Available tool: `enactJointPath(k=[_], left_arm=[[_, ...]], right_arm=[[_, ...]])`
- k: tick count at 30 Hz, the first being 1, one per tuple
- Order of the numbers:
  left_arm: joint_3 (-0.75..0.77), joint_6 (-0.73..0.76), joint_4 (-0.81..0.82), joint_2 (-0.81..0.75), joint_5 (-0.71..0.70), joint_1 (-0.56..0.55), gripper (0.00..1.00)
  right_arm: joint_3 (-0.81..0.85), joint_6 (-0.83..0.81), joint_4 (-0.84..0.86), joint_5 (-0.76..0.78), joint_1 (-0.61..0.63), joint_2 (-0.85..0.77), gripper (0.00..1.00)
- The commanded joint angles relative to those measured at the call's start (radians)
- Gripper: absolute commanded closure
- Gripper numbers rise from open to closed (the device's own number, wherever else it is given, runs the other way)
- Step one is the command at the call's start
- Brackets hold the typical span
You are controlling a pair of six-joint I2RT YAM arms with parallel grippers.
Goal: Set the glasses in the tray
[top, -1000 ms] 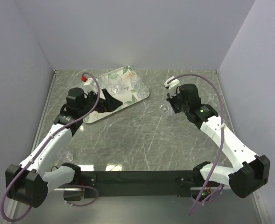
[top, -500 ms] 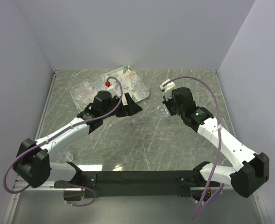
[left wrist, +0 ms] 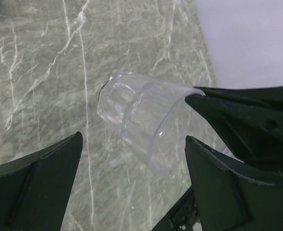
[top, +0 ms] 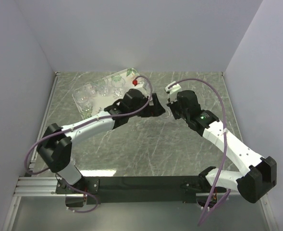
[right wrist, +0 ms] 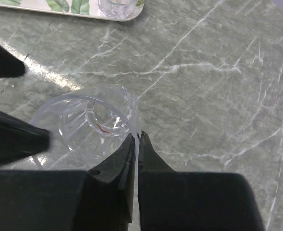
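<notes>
Your right fingers (right wrist: 124,166) are pinching one clear glass (left wrist: 139,122) by its rim. One finger is inside the mouth and the other outside, pressed almost together with only the thin wall between them. The glass sits tilted, with its mouth turned toward the right wrist and its fluted base pointing away toward the left. It hangs clear of the surface (top: 146,144).

Your left fingers (left wrist: 40,187) are spread wide, one on either side of that glass, and neither touches it. From above, the two sets of fingers meet just right of the middle of the green marbled surface, toward its far side. The left arm reaches there diagonally from the near left.

The tray (top: 126,73) lies at the far left, a little apart from the held glass. The left arm covers its right end in the top view. Several glasses (top: 86,97) stand upright in its left part, close together. The right wrist view shows one standing at the tray edge nearest the fingers.
</notes>
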Motion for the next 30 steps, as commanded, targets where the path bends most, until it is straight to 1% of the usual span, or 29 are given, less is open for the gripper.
enactJointPath(k=[1,3,4,6,7,9,10,12,13,16,18,19,21,22,24,25,26,29,30], left_arm=[[0.117,0.058,-0.100,0.060,-0.076,-0.042,0.07],[0.168,0.087,-0.161,0.098,-0.169,-0.053,0.15],[0.186,0.095,-0.187,0.112,-0.199,-0.064,0.22],[0.234,0.119,-0.249,0.146,-0.246,-0.073,0.32],[0.244,0.126,-0.259,0.155,-0.277,-0.076,0.42],[0.270,0.144,-0.279,0.177,-0.295,-0.084,0.57],[0.278,0.149,-0.287,0.184,-0.309,-0.088,0.77],[0.300,0.167,-0.304,0.201,-0.325,-0.098,0.98],[0.307,0.170,-0.310,0.207,-0.335,-0.102,1.00],[0.315,0.184,-0.312,0.212,-0.335,-0.104,1.00],[0.300,0.192,-0.302,0.201,-0.340,-0.104,1.00],[0.286,0.195,-0.293,0.197,-0.341,-0.104,1.00],[0.272,0.199,-0.286,0.180,-0.348,-0.104,1.00],[0.268,0.201,-0.279,0.175,-0.351,-0.104,1.00],[0.245,0.210,-0.270,0.158,-0.352,-0.102,1.00],[0.237,0.212,-0.267,0.154,-0.354,-0.102,1.00],[0.225,0.215,-0.263,0.145,-0.357,-0.104,1.00],[0.200,0.221,-0.256,0.128,-0.368,-0.104,1.00],[0.194,0.222,-0.255,0.123,-0.375,-0.102,1.00]], right_arm=[[0.012,0.022,0.067,0.006,0.010,-0.004,1.00],[0.015,0.025,0.064,0.003,0.010,-0.009,1.00],[0.015,0.028,0.064,0.000,0.010,-0.010,1.00],[0.016,0.031,0.058,-0.006,0.010,-0.012,1.00],[0.016,0.036,0.055,-0.018,0.010,-0.013,1.00],[0.018,0.041,0.049,-0.034,0.008,-0.016,1.00],[0.019,0.047,0.048,-0.043,0.008,-0.016,1.00],[0.022,0.051,0.040,-0.065,0.007,-0.013,1.00],[0.027,0.056,0.037,-0.071,0.007,-0.013,1.00],[0.036,0.065,0.022,-0.115,-0.001,-0.010,1.00],[0.041,0.071,0.012,-0.143,-0.010,-0.007,0.92],[0.045,0.071,0.008,-0.169,-0.013,-0.006,0.83],[0.048,0.077,0.000,-0.192,-0.024,-0.004,0.71],[0.048,0.076,0.002,-0.200,-0.029,-0.004,0.68],[0.053,0.077,-0.003,-0.227,-0.039,-0.006,0.53],[0.053,0.077,-0.005,-0.236,-0.046,-0.009,0.52],[0.055,0.080,-0.006,-0.242,-0.049,-0.009,0.44],[0.049,0.080,-0.008,-0.273,-0.067,-0.021,0.42],[0.048,0.082,-0.008,-0.279,-0.075,-0.025,0.37]])
